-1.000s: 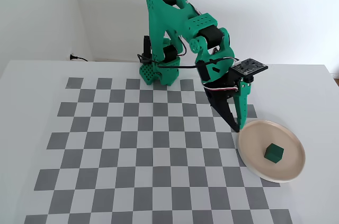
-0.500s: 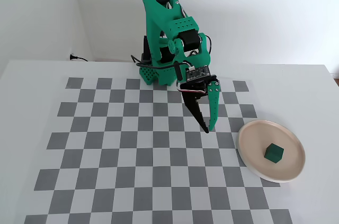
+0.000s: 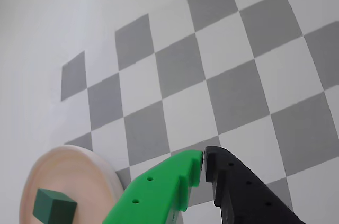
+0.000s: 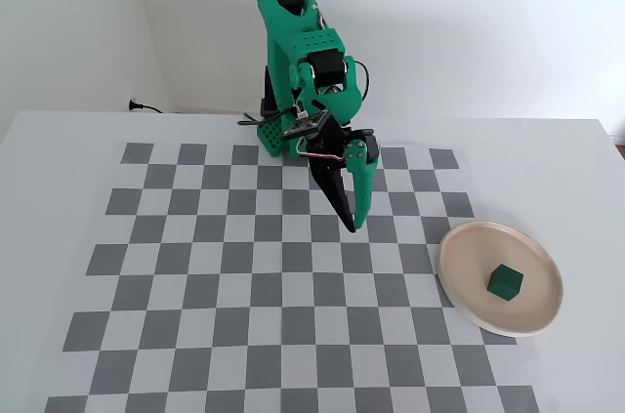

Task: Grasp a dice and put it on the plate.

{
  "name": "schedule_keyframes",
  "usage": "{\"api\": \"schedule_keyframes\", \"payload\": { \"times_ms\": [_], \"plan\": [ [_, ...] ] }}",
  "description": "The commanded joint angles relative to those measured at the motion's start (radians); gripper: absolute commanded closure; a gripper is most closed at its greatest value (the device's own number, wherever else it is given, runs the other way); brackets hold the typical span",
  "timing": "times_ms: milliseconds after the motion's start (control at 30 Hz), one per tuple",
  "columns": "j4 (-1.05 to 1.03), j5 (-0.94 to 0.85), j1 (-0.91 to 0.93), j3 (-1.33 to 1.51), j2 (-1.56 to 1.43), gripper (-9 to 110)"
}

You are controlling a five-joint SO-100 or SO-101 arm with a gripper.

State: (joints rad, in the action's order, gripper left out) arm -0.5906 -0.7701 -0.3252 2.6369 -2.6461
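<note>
The dark green dice (image 4: 505, 282) lies on the beige plate (image 4: 469, 242) at the right edge of the checkerboard in the fixed view. In the wrist view the dice (image 3: 54, 207) sits on the plate (image 3: 79, 163) at the bottom left. My gripper (image 4: 352, 227) hangs above the middle of the board, well left of the plate, tips pointing down. Its green and black fingers meet at the tips and hold nothing. In the wrist view the gripper (image 3: 204, 156) enters from the bottom edge.
The grey and white checkerboard mat (image 4: 195, 267) covers the white table. The green arm base (image 4: 293, 52) stands at the board's far edge with a cable (image 4: 146, 106) running to the left wall.
</note>
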Motion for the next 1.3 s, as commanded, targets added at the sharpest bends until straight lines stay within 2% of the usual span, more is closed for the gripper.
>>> {"api": "schedule_keyframes", "payload": {
  "times_ms": [0, 500, 833, 1267],
  "plan": [
    [0.020, 0.054, 0.015, 0.023, -0.078, 106],
    [-0.049, 0.359, 0.080, 0.255, -0.385, 106],
    [-0.204, 0.591, 0.094, 0.397, -0.680, 106],
    [-0.284, 0.750, 0.107, 0.457, -0.687, 106]
  ]
}}
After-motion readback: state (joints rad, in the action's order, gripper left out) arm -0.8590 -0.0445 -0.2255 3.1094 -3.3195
